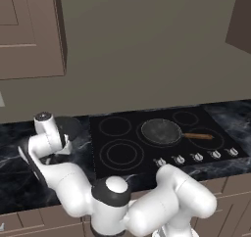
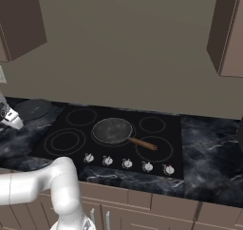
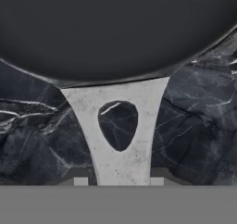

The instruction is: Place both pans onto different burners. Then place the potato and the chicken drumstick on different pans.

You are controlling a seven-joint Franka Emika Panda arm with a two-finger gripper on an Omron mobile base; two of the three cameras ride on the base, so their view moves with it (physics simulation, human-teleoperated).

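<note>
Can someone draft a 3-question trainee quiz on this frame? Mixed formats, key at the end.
1. True or false: the pan with the long brown wooden handle sits on the black cooktop.
2. Multiple choice: where is the black pan?
A. on a front burner
B. on the dark marble counter, to the left of the cooktop in both base views
C. lifted in the air
3. Fill in: in the hand view, the black pan's short grey handle has a ____ through it, with counter showing behind.

Key: 1 true; 2 B; 3 hole.
</note>
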